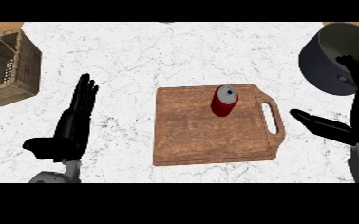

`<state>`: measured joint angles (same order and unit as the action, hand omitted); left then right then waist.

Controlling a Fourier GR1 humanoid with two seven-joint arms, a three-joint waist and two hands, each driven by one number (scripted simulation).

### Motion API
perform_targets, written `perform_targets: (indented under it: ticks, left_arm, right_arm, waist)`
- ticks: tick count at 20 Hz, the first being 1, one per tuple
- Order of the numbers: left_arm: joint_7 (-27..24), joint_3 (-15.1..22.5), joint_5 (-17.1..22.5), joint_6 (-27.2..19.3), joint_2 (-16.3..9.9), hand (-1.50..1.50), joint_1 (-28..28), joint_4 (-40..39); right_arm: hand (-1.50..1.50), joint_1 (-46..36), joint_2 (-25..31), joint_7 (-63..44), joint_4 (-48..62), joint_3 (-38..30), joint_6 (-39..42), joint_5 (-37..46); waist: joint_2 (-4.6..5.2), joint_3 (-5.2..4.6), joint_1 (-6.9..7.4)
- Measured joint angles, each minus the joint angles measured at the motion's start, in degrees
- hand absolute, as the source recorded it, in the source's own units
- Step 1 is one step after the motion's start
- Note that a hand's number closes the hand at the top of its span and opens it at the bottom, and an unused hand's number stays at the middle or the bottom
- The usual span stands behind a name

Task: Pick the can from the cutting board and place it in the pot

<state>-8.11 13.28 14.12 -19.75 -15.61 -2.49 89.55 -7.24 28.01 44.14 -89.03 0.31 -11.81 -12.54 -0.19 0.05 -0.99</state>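
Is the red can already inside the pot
No, the red can stands upright on the cutting board, apart from the pot at the counter's right edge.

The light is bright and even across the white marbled worktop, with no hot spots or glare on it. It seems to fall from overhead, since shadows stay short and close. The can has a pale sheen on its silver lid, and its red side darkens toward 6 o'clock. The cutting board shows a thin dark edge along its 6 o'clock side. The pot, out at 2 o'clock, is dim inside, its wall a flat dull grey. Both black hands read as near silhouettes with hardly any surface detail.
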Motion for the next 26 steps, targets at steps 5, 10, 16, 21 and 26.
perform_targets:
  ticks: [5, 10, 16, 21, 26]
  left_arm:
    - [-0.9, -0.5, -0.9, 0.5, 0.7, 0.00, 0.8, 0.2]
    - [-1.4, -0.4, -1.3, 0.5, 1.2, 0.00, 1.4, 0.1]
    - [-0.7, 0.1, -1.9, 0.5, 1.5, 0.00, 1.4, 0.9]
    - [-0.6, -0.3, -2.6, 0.7, 2.4, 0.00, -0.7, -1.0]
    - [-1.5, -0.3, -3.6, 1.1, 3.6, 0.00, 1.3, -0.1]
  right_arm:
    - [-1.50, 8.6, -0.3, -1.7, -11.6, 3.0, -2.9, 6.3]
    - [-1.50, 12.8, 6.2, -13.2, -16.8, 6.8, -3.8, 16.4]
    - [-1.50, 13.8, 13.1, -31.9, -21.6, 13.0, -0.4, 29.0]
    - [-1.50, 7.8, 10.7, -48.9, -25.0, 19.6, 4.4, 37.0]
    - [-1.50, 1.2, 4.0, -57.1, -21.5, 23.5, 8.7, 42.2]
  waist:
    - [-0.03, -0.08, 0.19]
    - [-0.01, -0.23, 0.28]
    - [0.06, -0.30, 0.92]
    - [0.19, -0.19, 1.29]
    - [0.19, -0.12, 1.47]
